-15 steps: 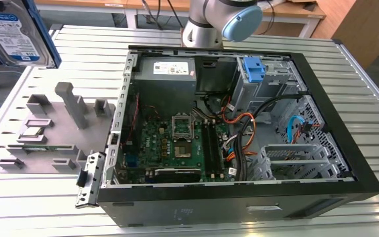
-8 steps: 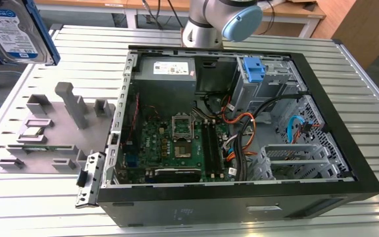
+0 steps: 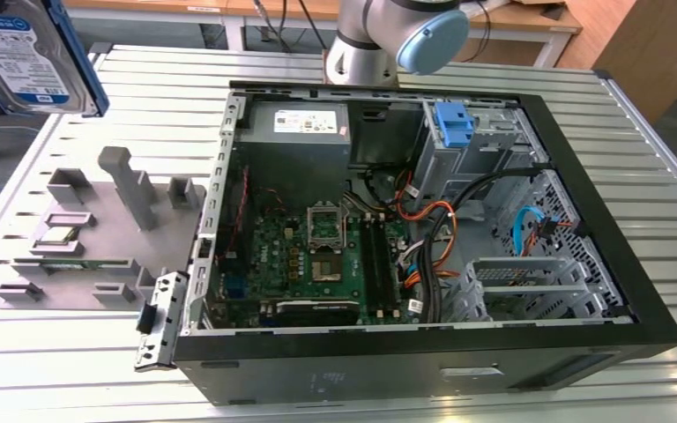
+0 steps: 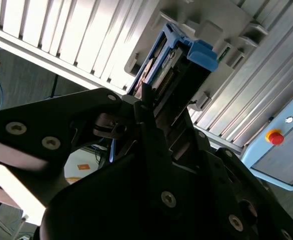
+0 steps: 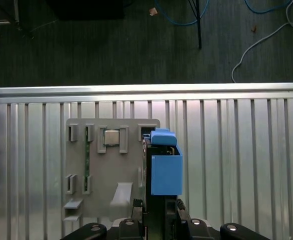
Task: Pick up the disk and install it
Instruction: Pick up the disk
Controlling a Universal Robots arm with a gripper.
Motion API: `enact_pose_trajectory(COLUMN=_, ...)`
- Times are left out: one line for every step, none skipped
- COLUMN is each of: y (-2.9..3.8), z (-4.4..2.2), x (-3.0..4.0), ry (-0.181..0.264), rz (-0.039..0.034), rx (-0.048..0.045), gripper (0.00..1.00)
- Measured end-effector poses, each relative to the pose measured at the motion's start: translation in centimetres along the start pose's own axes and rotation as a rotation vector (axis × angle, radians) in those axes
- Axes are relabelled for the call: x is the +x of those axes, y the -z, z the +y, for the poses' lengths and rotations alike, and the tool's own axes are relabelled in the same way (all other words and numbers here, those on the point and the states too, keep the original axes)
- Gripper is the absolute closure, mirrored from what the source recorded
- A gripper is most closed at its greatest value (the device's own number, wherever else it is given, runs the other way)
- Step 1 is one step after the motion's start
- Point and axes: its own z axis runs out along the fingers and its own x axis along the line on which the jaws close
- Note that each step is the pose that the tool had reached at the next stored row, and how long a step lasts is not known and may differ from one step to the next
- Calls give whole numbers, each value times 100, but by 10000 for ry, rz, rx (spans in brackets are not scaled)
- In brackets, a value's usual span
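At the exterior view's left, high above the slatted aluminium table (image 3: pixel 45 370), hangs the disk (image 3: pixel 15 53). It is a flat rectangular silver-metal hard drive with a white-and-blue label, framed by a blue plastic carrier. In the second wrist view the end effector (image 4: pixel 140 106) is closed on one end of the drive, and the blue carrier's tab is at the far end.

I judge the drive to be stiff and rather heavy for its size. Its smooth metal faces can slip, and it is sensitive to shocks. The best hold is therefore on the hard side edges or the carrier rails, not on the label face.

Below the drive a grey plastic fixture plate (image 3: pixel 80 264) with upright holders lies on the table. Further right stands the open black computer case (image 3: pixel 433 374), with a grey boxy power supply (image 3: pixel 293 132) and a blue plastic bracket (image 3: pixel 453 123) at the drive bays.

The disk's label and the power supply's white sticker carry print, which I leave unread.
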Motion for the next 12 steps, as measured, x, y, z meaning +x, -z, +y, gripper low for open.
enact_pose_trajectory(y=0, z=-9, x=-1, ry=-1, rz=0, rx=0, gripper=65)
enact_pose_trajectory(y=0, z=-19, x=-1, ry=-1, rz=0, rx=0, gripper=65)
enact_pose_trajectory(y=0, z=-31, x=-1, ry=-1, rz=0, rx=0, gripper=65)
enact_pose_trajectory(y=1, z=-43, x=-2, ry=-1, rz=0, rx=0, gripper=65)
enact_pose_trajectory(y=1, z=-55, x=-2, ry=-1, rz=0, rx=0, gripper=65)
enact_pose_trajectory(y=1, z=-68, x=-3, ry=-1, rz=0, rx=0, gripper=65)
enact_pose_trajectory(y=1, z=-81, x=-3, ry=-1, rz=0, rx=0, gripper=65)
enact_pose_trajectory(y=1, z=-95, x=-4, ry=-1, rz=0, rx=0, gripper=65)
enact_pose_trajectory(y=2, z=-110, x=-5, ry=-1, rz=0, rx=0, gripper=65)
enact_pose_trajectory(y=1, z=-123, x=-5, ry=-1, rz=0, rx=0, gripper=65)
enact_pose_trajectory(y=2, z=-137, x=-6, ry=-1, rz=0, rx=0, gripper=65)
enact_pose_trajectory(y=2, z=-150, x=-6, ry=-1, rz=0, rx=0, gripper=65)
